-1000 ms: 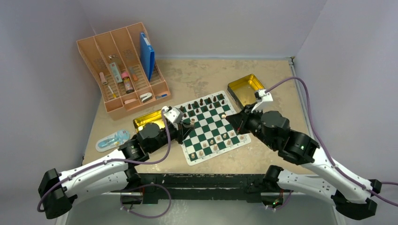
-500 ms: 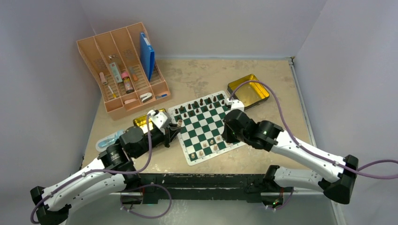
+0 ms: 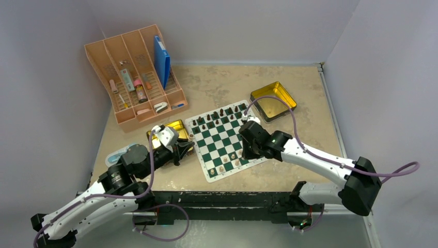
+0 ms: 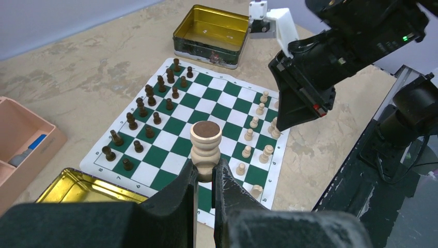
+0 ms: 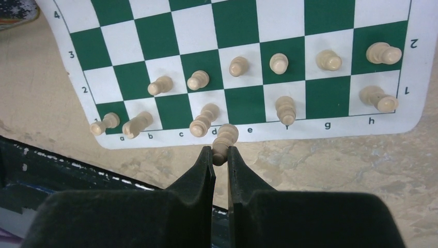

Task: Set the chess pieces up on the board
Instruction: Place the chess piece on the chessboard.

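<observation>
Chess pieces (image 5: 279,62): left gripper (image 4: 205,173) and right gripper (image 5: 220,155) each pinch one; gold tins (image 4: 206,51) flank the board (image 3: 222,139)

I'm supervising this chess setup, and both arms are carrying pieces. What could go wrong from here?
The right tool pinches a tan piece beside the crowded near row of the board; lowering it could topple the neighbouring piece. The left tool holds a round-based piece by its narrow end only, so it may pivot or slip. The right arm hangs across the board, where the left tool could bump it.
</observation>
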Controlling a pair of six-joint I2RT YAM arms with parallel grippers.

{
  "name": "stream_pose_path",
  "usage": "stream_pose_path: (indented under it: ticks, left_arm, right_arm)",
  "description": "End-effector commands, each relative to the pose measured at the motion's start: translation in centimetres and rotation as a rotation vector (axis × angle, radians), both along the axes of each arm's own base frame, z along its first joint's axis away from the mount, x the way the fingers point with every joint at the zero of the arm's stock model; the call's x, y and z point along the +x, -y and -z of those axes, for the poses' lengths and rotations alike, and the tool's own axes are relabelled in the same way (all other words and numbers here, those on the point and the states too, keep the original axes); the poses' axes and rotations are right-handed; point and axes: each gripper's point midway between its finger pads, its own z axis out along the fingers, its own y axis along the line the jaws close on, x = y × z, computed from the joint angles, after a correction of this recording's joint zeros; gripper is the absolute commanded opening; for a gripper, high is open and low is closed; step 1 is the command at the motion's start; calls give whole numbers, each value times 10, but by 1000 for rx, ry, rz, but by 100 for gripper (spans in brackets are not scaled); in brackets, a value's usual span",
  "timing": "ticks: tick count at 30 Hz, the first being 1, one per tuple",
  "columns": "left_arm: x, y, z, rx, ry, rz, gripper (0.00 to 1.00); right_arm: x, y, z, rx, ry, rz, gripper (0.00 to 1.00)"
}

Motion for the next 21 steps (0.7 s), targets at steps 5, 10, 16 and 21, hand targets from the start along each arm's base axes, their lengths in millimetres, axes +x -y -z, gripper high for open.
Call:
stream_pose_path:
  ticks: [5,10,16,21]
  left_arm:
    - [-5,-8,-36,-81,70,-3,0]
    - [-5,-8,-40,-75,94,3,0]
    - [-5,-7,-40,-73,94,7,0]
    - [-5,-7,-39,-73,93,6,0]
  right_arm:
    - [8,-7,27,31,-43,26,0]
    - [8,-3,35,5,-60,47,0]
    - [8,-3,36,9,-59,50,0]
    - [10,-3,39,-2,-58,51,1]
